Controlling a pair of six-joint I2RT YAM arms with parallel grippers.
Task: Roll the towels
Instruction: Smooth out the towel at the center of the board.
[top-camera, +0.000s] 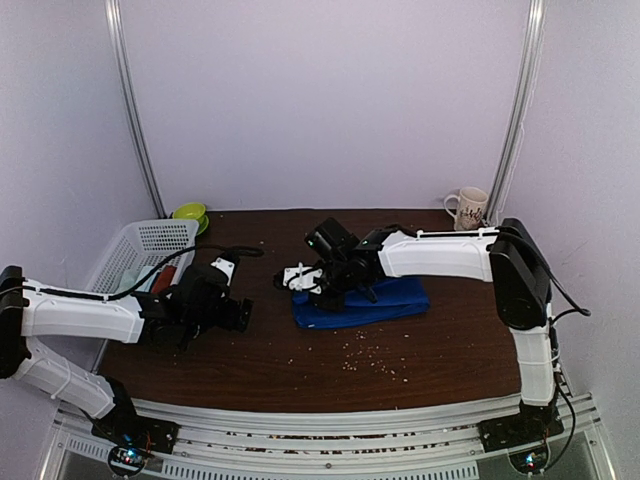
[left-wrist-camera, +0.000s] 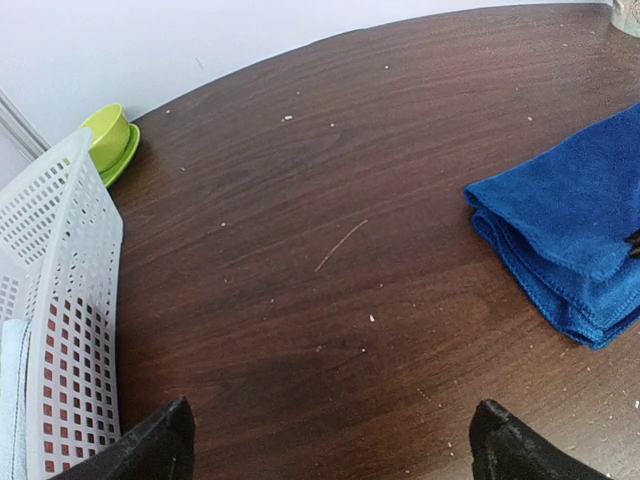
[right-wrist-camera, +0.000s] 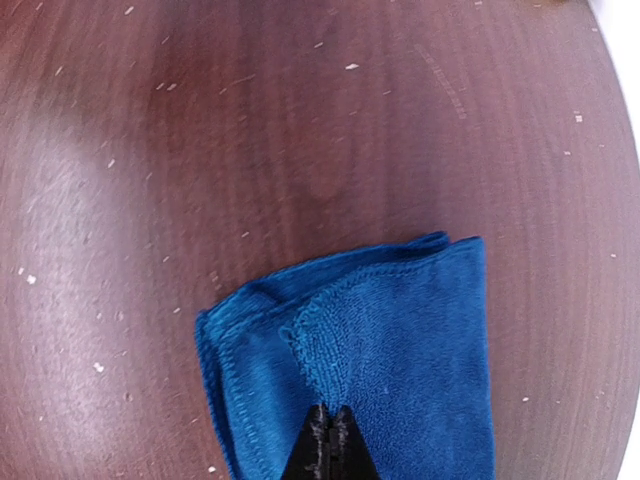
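We noted the right gripper (right-wrist-camera: 328, 445) clenched atop the blue towel (right-wrist-camera: 400, 340), the nearer arm; left gripper (left-wrist-camera: 335, 445) released, towel at its view's right.

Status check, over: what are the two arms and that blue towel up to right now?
Left gripper open, over the table. Right gripper shut, tips on the blue towel. Towel folded flat, not rolled. Only crumbs nearby.
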